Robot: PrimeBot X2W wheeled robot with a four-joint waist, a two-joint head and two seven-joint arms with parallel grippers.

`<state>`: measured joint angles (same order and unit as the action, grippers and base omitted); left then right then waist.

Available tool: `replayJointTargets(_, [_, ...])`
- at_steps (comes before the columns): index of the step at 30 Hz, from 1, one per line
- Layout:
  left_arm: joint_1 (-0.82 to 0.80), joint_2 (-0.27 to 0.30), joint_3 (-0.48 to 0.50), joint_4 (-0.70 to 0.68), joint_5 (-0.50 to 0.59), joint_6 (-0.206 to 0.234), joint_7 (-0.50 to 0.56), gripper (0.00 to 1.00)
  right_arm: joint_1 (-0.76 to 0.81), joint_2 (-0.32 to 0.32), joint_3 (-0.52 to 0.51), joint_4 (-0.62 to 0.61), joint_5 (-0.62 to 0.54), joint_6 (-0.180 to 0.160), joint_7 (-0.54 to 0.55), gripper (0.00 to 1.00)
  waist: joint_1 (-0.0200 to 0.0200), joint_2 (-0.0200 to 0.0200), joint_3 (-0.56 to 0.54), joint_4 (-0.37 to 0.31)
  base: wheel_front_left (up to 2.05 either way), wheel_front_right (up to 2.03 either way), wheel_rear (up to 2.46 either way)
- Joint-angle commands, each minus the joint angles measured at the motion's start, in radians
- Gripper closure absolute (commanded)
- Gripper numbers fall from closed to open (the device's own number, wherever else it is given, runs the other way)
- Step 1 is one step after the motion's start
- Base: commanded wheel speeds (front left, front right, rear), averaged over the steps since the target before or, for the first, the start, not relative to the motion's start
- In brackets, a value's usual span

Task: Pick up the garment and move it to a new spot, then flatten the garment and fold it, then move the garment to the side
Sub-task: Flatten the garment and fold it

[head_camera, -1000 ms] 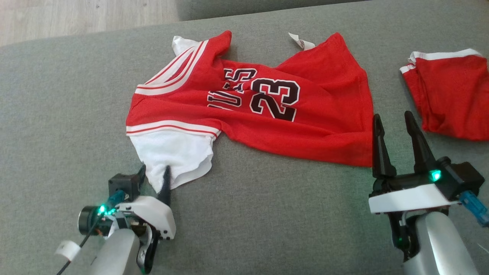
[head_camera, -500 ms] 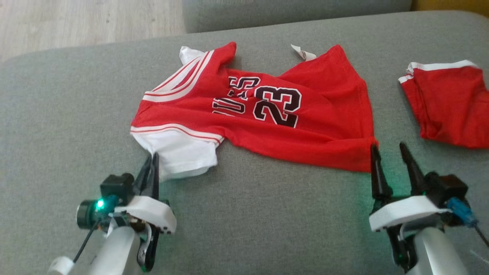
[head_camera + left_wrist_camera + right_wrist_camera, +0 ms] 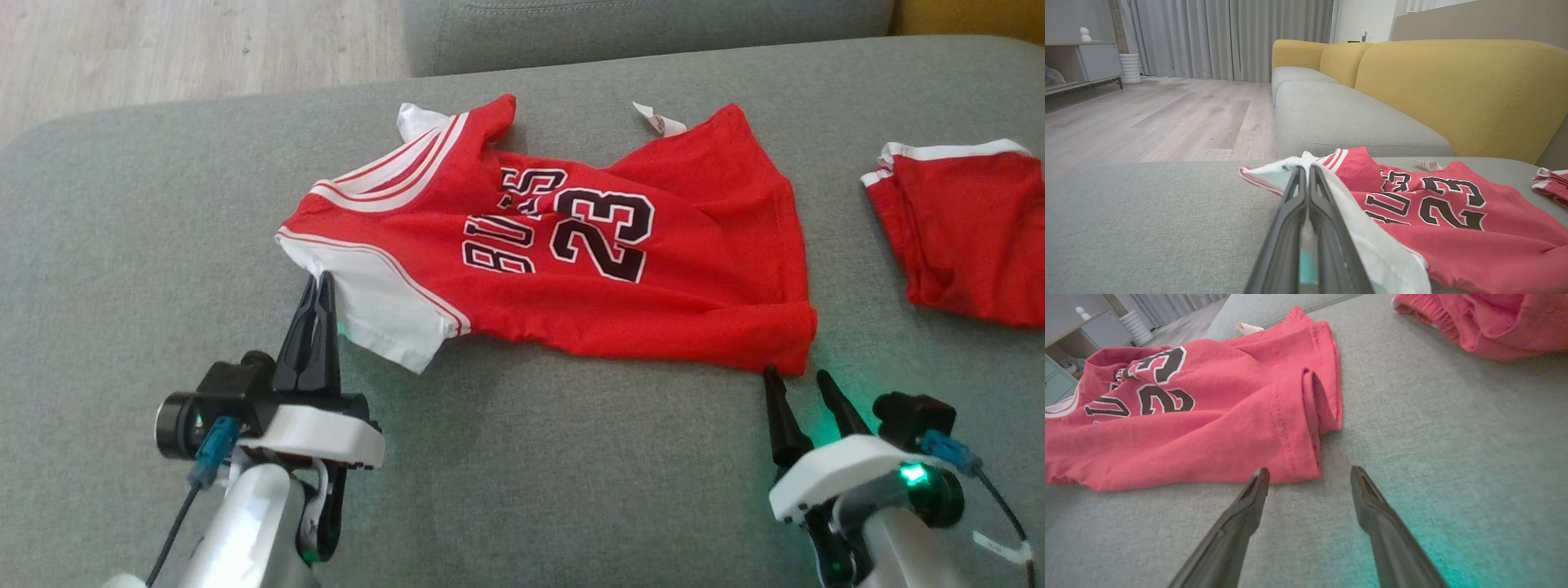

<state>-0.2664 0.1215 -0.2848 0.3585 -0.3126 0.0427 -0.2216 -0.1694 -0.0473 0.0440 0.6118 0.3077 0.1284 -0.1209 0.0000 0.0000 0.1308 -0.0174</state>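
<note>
The garment [image 3: 653, 294] is a red jersey with white sleeves and a black 23, lying rumpled on the grey sofa seat [image 3: 122, 245]. My left gripper [image 3: 321, 282] is shut on the edge of its near white sleeve [image 3: 384, 314]. In the left wrist view white cloth shows pinched between the closed fingers of that gripper [image 3: 1306, 167], with the jersey [image 3: 1453, 228] spreading to the right. My right gripper [image 3: 796, 374] stands open just short of the jersey's near right hem corner [image 3: 796, 347]. In the right wrist view the same gripper [image 3: 1309, 470] holds nothing, and the hem [image 3: 1294, 449] lies just ahead of its fingers.
A second red garment [image 3: 971, 237] with white trim lies bunched at the right end of the seat. A white tag [image 3: 661, 122] sticks out at the jersey's far edge. Wooden floor [image 3: 163, 49] lies beyond the cushion, and a yellow backrest [image 3: 1453, 90] stands to the right.
My left gripper has closed on the white sleeve and drawn it up and out, stretching the jersey's left side. My right gripper has dropped back to just short of the hem corner. The head view has shifted.
</note>
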Motion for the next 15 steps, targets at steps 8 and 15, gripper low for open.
replayJointTargets(8, [-0.015, 0.033, 0.018, -0.068, 0.007, 0.005, 0.014, 1.00, -0.110, -0.003, 0.056, 0.105, 0.059, 0.002, -0.063, 0.00, 0.0000, 0.0000, 0.009, 0.011, 0.00, 0.00, 0.00])
replayJointTargets(15, [-0.012, 0.041, 0.010, -0.083, 0.005, 0.008, 0.028, 1.00, -0.163, -0.003, 0.070, 0.200, 0.076, 0.002, -0.099, 1.00, 0.0000, 0.0000, 0.016, 0.012, 0.00, 0.00, 0.00])
